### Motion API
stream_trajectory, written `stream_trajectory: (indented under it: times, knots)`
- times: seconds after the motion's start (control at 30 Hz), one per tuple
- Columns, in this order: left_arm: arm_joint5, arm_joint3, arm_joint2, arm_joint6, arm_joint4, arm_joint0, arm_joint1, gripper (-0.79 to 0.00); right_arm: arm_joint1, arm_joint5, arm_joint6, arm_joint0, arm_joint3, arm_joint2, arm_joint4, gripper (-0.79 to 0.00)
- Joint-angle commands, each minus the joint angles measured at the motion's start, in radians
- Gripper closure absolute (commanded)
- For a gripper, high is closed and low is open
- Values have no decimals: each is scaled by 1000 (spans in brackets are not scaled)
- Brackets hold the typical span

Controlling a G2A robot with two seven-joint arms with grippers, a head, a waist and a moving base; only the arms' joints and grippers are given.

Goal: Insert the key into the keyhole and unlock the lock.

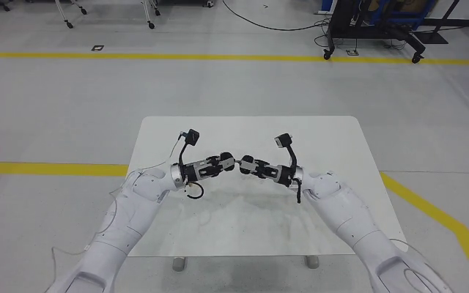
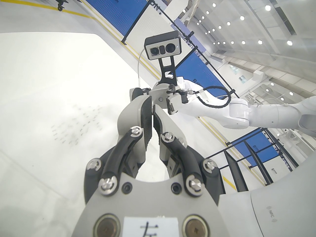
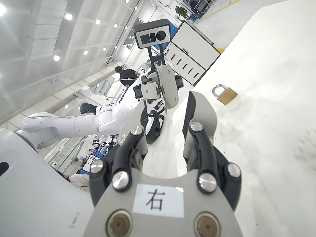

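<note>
A brass padlock [image 3: 225, 95] with a silver shackle lies flat on the white table [image 3: 271, 50], a little beyond and to one side of my right gripper [image 3: 170, 104]. That gripper stands open with the end of the key between its fingers. My left gripper [image 2: 152, 107] is shut, its black pads pressed together on the key. In the top view the left gripper [image 1: 227, 161] and the right gripper [image 1: 248, 162] face each other tip to tip over the middle of the table [image 1: 330, 146].
Faint dark scuff marks [image 2: 79, 124] speckle the tabletop. Yellow floor lines [image 1: 66, 168] run past the table, and a black wheeled frame [image 1: 374, 29] stands far behind it.
</note>
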Motion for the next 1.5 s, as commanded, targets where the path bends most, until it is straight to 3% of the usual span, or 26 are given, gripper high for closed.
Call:
stream_trajectory:
  times: [0.0,0.13,0.23,0.5,0.53,0.57,0.8,0.97,1.07,1.2,1.33,1.47]
  knots:
    - [2,1,2,2,-1,0,0,0,-1,-5,1,0,2,1,5,-283]
    - [0,0,7,-3,-5,-1,1,0,-1,-12,4,1,6,3,15,-234]
    - [-1,1,10,-10,-3,-4,2,0,-2,-20,2,-1,8,5,19,0]
    - [-13,-3,14,-5,7,-6,5,0,-1,-40,3,-6,5,13,20,0]
    - [-20,-5,13,-1,6,-6,6,-348,0,-42,2,-8,5,15,19,0]
    - [-27,-6,12,0,-2,-4,7,-785,1,-45,0,-10,5,18,19,0]
    - [-22,19,-33,42,50,-14,21,-785,34,-104,-32,-40,2,116,1,0]
    - [28,-21,-120,136,296,4,51,-785,84,-144,-56,-114,-51,263,-19,0]
    - [163,-146,-202,229,569,67,79,-785,112,-156,-68,-174,-104,353,-28,0]
    - [406,-394,-271,216,965,206,113,-785,136,-139,-75,-236,-154,430,-21,0]
    - [528,-555,-296,94,1107,312,129,-785,137,-136,-75,-239,-156,434,-20,0]
    - [562,-584,-261,7,1119,338,127,-785,137,-136,-75,-239,-156,434,-20,0]
